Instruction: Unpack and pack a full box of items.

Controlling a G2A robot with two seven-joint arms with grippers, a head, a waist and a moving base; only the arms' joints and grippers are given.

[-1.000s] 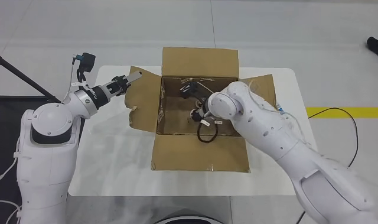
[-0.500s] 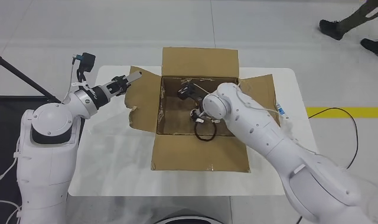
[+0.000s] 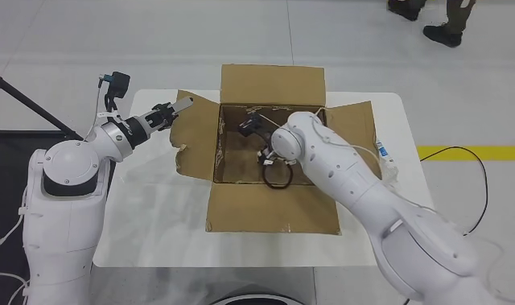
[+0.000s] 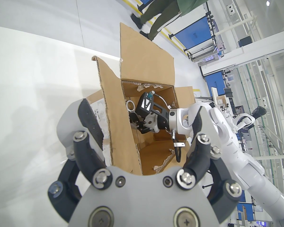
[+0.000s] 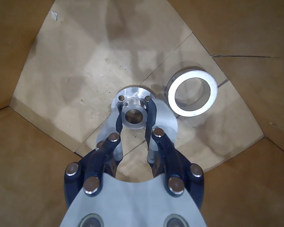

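An open cardboard box (image 3: 273, 212) stands in the middle of the white table (image 3: 153, 216). My right gripper (image 5: 134, 112) is down inside it, its fingers closed on the hub of a flanged metal part (image 5: 132, 94) at the box floor (image 5: 73, 72). A plain metal ring (image 5: 191, 93) lies right beside that part, flat on the box floor. My left gripper (image 3: 182, 105) is open at the box's left flap (image 4: 108, 109), whose edge sits between its fingers (image 4: 90, 124) without being pinched.
All the box's flaps are folded outward; the tall back flap (image 3: 273, 84) stands behind. A black cable loop (image 3: 278, 180) hangs from the right arm inside the box. A small white object (image 3: 383, 151) lies beyond the right flap. Bare table lies left of the box.
My right arm has shifted left inside the box, its cable loop moving with it. The left arm has stayed still.
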